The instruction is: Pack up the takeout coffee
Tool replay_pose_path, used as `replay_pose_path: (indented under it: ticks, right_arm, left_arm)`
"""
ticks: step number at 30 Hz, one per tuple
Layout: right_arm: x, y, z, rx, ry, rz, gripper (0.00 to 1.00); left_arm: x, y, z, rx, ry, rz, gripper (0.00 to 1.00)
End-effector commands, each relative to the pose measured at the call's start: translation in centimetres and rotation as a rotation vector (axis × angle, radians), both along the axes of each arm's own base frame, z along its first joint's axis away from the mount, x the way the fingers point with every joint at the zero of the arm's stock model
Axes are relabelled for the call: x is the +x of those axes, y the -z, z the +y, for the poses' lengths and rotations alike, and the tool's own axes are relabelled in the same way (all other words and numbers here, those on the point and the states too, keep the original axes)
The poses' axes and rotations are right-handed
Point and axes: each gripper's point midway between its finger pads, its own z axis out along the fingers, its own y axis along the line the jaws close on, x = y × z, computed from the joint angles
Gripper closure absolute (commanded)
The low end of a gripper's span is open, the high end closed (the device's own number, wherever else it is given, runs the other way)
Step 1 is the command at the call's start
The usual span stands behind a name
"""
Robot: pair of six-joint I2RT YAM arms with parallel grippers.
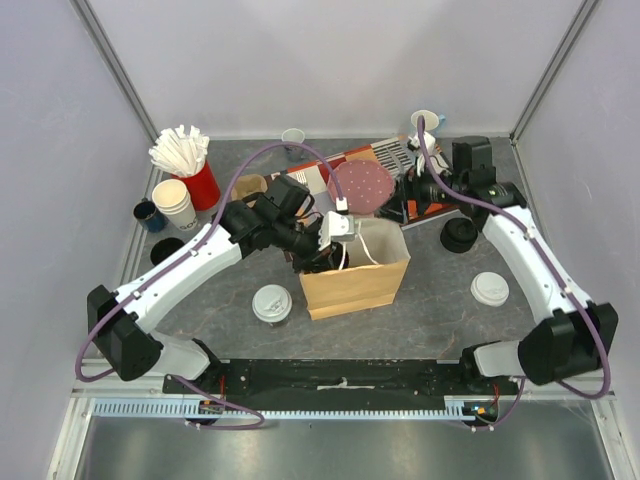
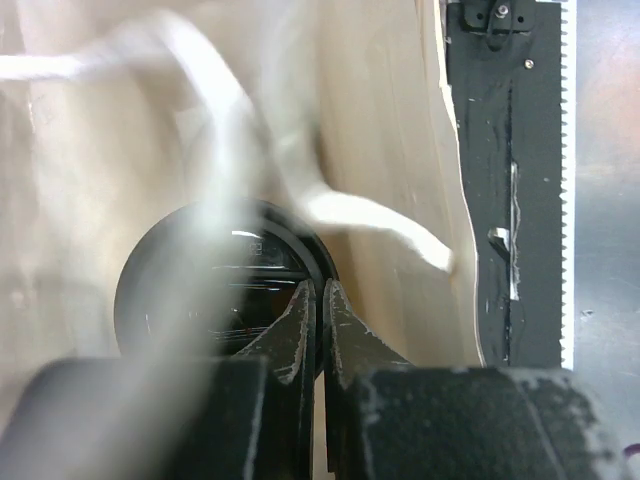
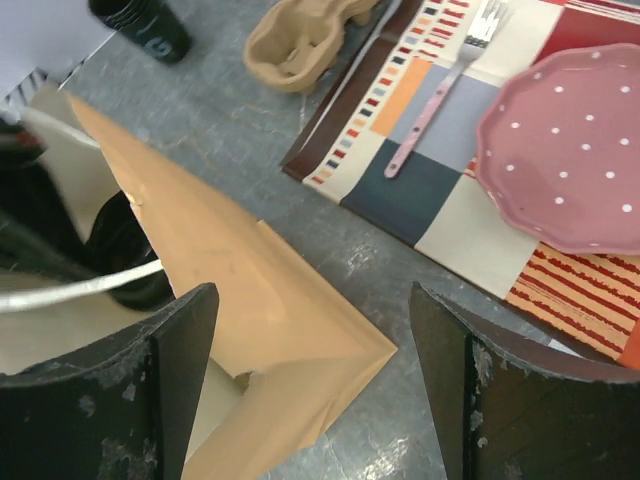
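Note:
A brown paper bag (image 1: 362, 283) stands open at mid-table. My left gripper (image 1: 335, 248) reaches down into it from the left. In the left wrist view this gripper (image 2: 320, 292) is shut, with nothing visible between its tips. It hangs just above the black lid of a takeout coffee (image 2: 205, 290) on the bag's floor. The other takeout coffee (image 1: 272, 304), black with a white lid, stands on the table left of the bag. My right gripper (image 3: 315, 375) is open, its jaws either side of the bag's back corner (image 3: 300, 325) without touching it.
Behind the bag lie a striped placemat (image 3: 430, 170) with a pink dotted plate (image 1: 360, 185) and a pink fork (image 3: 440, 95). A pulp cup carrier (image 3: 300, 40), spare stacked cups (image 1: 175, 203) and a red holder (image 1: 202, 186) stand at the left. Loose white (image 1: 489, 289) and black lids (image 1: 459, 235) lie at the right.

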Motion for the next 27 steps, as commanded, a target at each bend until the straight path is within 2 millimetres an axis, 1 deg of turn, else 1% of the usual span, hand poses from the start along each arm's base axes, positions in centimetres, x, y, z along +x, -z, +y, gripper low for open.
replay_pose_path:
  ticks: [1, 3, 4, 7, 9, 11, 12, 13, 15, 16, 19, 20, 22, 23, 24, 25, 26, 27]
  right_arm:
    - [-3.5, -3.6, 0.3, 0.024, -0.141, -0.225, 0.14]
    - [-3.4, -4.4, 0.1, 0.021, -0.138, -0.273, 0.13]
    - [-3.5, -5.1, 0.2, 0.024, -0.14, -0.302, 0.12]
    - [-3.6, -6.5, 0.4, 0.035, -0.179, -0.356, 0.11]
    - [-4.1, -6.0, 0.8, 0.022, -0.206, -0.364, 0.11]
    - [-4.1, -4.1, 1.5, -0.046, -0.225, -0.379, 0.12]
    - [-3.8, -3.1, 1.7, -0.078, -0.233, -0.378, 0.12]
    - [-3.5, -2.8, 2.0, -0.098, -0.241, -0.386, 0.12]
    - [-2.6, -1.7, 2.6, -0.154, -0.248, -0.39, 0.14]
    - [-2.3, -1.7, 2.8, -0.165, -0.248, -0.398, 0.14]
    - [-2.2, -0.4, 3.5, -0.196, -0.291, -0.377, 0.23]
    - [-2.6, 0.4, 3.3, -0.217, -0.308, -0.358, 0.31]
    - [-3.3, 1.5, 2.7, -0.253, -0.318, -0.326, 0.44]
    - [-3.4, 1.7, 2.3, -0.266, -0.311, -0.328, 0.51]
    - [-3.9, 1.0, 1.9, -0.276, -0.301, -0.364, 0.56]
    - [-4.0, 1.6, 1.4, -0.298, -0.286, -0.361, 0.6]
    - [-4.2, 1.5, 1.0, -0.309, -0.273, -0.365, 0.67]
    - [-4.7, 1.0, 0.6, -0.314, -0.262, -0.381, 0.7]
  left_arm:
    - [-1.7, 2.1, 0.6, 0.022, 0.052, 0.071, 0.98]
    - [-1.5, 2.4, 0.6, 0.037, 0.054, 0.069, 0.98]
    - [-1.4, 2.6, 0.7, 0.047, 0.057, 0.07, 0.98]
    - [-1.6, 2.3, 0.6, 0.048, 0.078, 0.065, 0.98]
    - [-1.8, 2.7, 0.7, 0.056, 0.085, 0.066, 0.98]
    - [-1.8, 3.3, 0.8, 0.069, 0.086, 0.068, 0.98]
    - [-1.8, 3.6, 0.8, 0.076, 0.084, 0.075, 0.98]
    - [-1.8, 3.8, 0.9, 0.087, 0.075, 0.081, 0.98]
    - [-1.4, 3.9, 0.8, 0.093, 0.059, 0.085, 0.98]
    - [-1.4, 3.8, 0.7, 0.095, 0.044, 0.094, 0.98]
    - [-1.2, 3.6, 0.5, 0.095, 0.024, 0.101, 0.98]
    - [-1.1, 3.5, 0.6, 0.094, 0.02, 0.1, 0.98]
    - [-0.9, 3.2, 0.6, 0.093, 0.001, 0.099, 0.98]
    - [-0.9, 3.1, 0.6, 0.091, -0.003, 0.097, 0.98]
    - [-0.8, 2.7, 0.6, 0.086, -0.006, 0.094, 0.98]
    - [-1.0, 2.6, 0.7, 0.087, -0.002, 0.095, 0.98]
    - [-1.1, 2.5, 0.7, 0.083, 0.002, 0.092, 0.98]
    - [-1.2, 2.4, 0.9, 0.084, 0.004, 0.091, 0.98]
